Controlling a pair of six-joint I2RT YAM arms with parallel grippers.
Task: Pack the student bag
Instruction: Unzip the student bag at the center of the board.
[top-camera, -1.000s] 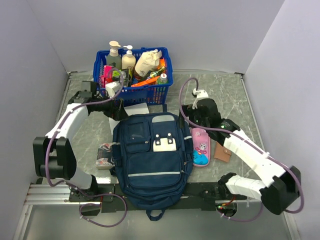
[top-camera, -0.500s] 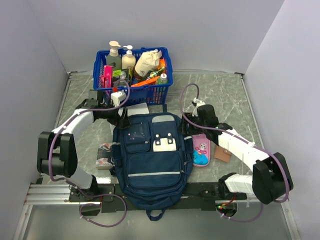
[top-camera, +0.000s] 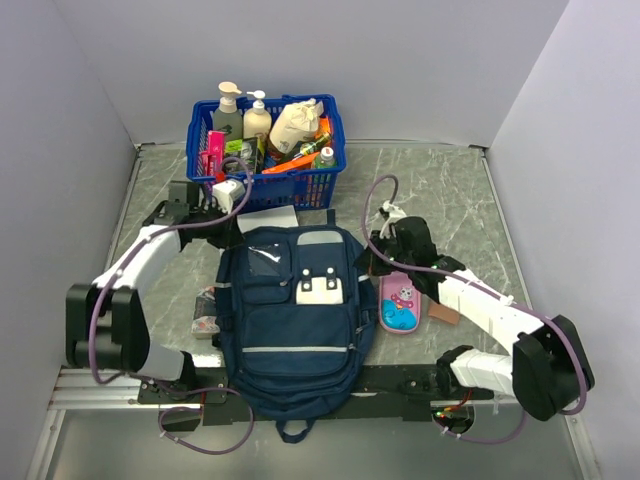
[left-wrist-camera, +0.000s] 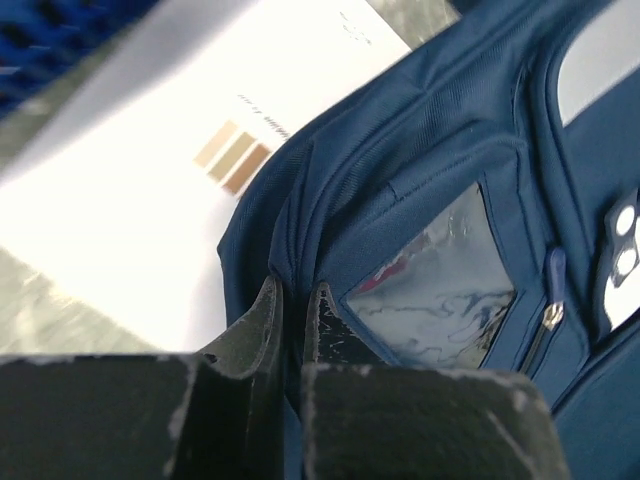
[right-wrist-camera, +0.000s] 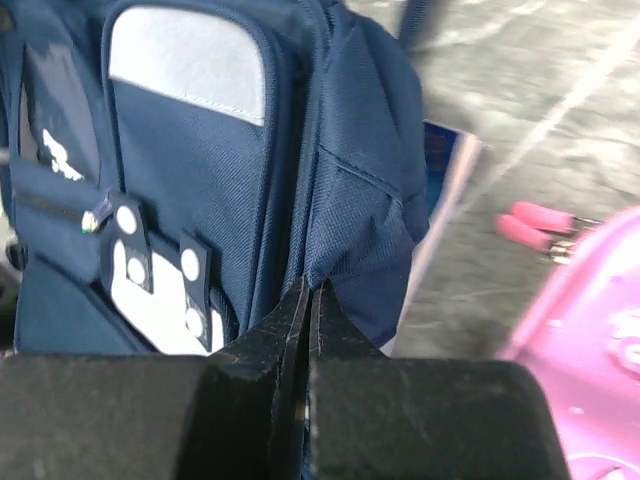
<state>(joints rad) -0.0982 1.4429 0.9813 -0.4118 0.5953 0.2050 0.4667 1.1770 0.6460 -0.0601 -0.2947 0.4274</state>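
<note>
Left gripper (left-wrist-camera: 293, 318) is clenched on a ridge of navy cloth at the student bag's (top-camera: 295, 330) 10 o'clock shoulder, just above the clear window pocket. The right gripper (right-wrist-camera: 309, 305) is pinched tight on a fold of the side panel at about 2 o'clock. The bag lies flat, front up, in the middle of the table (top-camera: 450, 195), with its top toward 12 o'clock and its bottom loop hanging past the near edge at 6.

I judge the bag soft and limp: woven fabric that bunches where it is nipped, so a pull gathers cloth before the whole body follows. It is not slippery or fragile, but it is bulky, and probably light while it sags this flat. Seams, zipper ridges and the top handle look like the surest holds, and a thin fold could slide out of closed fingers.

Room is tight. The blue basket (top-camera: 300, 186) stands close at 12 o'clock, with a white sheet (top-camera: 268, 217) partly under the bag's top edge. A pink case (top-camera: 398, 303) lies just beside the bag at 3 o'clock and a small packet (top-camera: 206, 312) at 9 — either could be dragged along. Bare tabletop lies toward 1 and 2 o'clock; grey walls close in the far, left and right sides.
</note>
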